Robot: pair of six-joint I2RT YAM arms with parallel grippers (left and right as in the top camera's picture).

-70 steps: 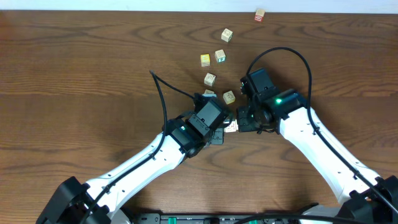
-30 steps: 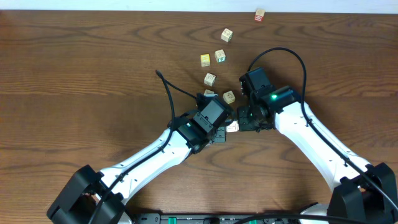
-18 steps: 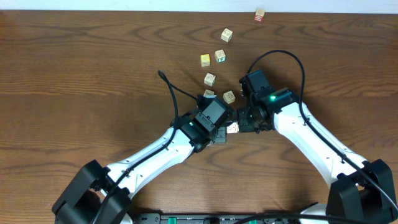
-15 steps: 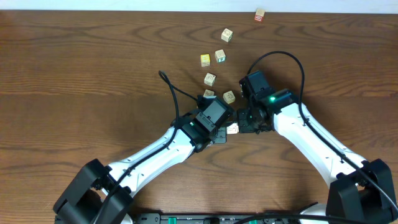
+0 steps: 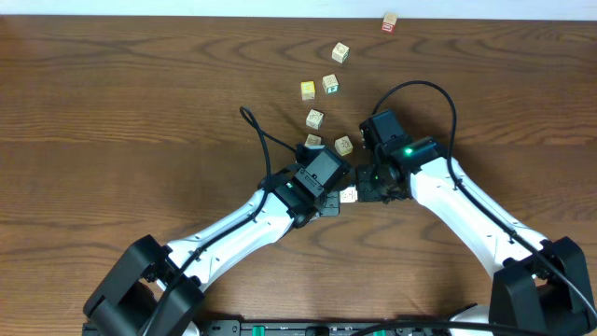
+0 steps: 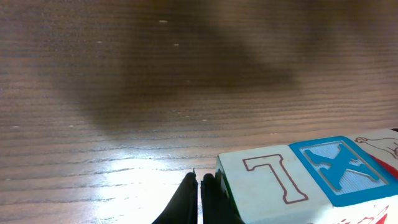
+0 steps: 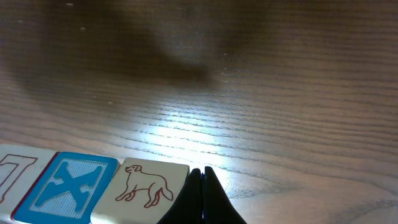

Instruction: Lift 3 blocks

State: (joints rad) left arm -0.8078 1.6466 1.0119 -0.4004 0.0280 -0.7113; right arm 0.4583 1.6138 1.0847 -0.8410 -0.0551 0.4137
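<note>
Three pale blocks sit side by side in one row between my two grippers. In the left wrist view the row runs right from my fingers: a block with a red 7 [image 6: 267,183], one with a blue X [image 6: 339,169], one with a red outline drawing [image 6: 382,146]. My left gripper [image 6: 200,180] is shut, its outer side against the 7 block. My right gripper [image 7: 201,171] is shut too, pressed against the dog block [image 7: 146,186], with the X block [image 7: 68,185] beyond it. From overhead the row [image 5: 348,194] shows only as a pale spot between the wrists. Whether it touches the table is unclear.
Several loose cubes lie behind the grippers: one [image 5: 344,145] close to the right wrist, one [image 5: 314,119] further back, a yellow-faced one [image 5: 308,91], another [image 5: 330,84] beside it, and one [image 5: 340,52] beyond. A red cube [image 5: 389,21] sits near the table's far edge.
Both grippers stay shut against the ends of the row. The left arm's rear links and cable have shifted a little to the right; the row has barely moved.
</note>
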